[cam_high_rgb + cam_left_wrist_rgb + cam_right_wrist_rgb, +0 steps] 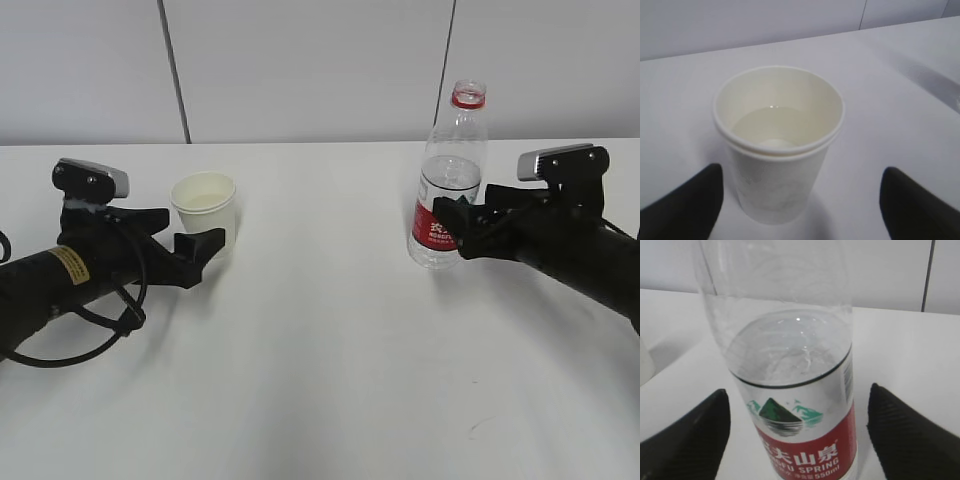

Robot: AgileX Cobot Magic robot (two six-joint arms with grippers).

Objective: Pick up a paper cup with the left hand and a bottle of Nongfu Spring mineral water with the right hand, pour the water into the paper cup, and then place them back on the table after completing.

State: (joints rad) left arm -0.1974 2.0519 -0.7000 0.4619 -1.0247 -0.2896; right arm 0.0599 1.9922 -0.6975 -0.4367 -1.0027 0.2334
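A white paper cup (205,205) stands upright on the white table (320,350) and holds some clear water (770,125). My left gripper (192,228) is open, with a finger on each side of the cup (777,150) and a gap to both. The Nongfu Spring bottle (450,170) has a red label and no cap. It stands upright on the right, partly filled. My right gripper (452,228) is open, its fingers flanking the bottle's label (800,440) without touching. In the wrist views the left gripper (800,175) and the right gripper (799,395) both show wide gaps.
A loose black cable (100,330) loops on the table beside the left arm. A white panelled wall (300,60) stands behind the table's far edge. Bare tabletop lies between the cup and the bottle.
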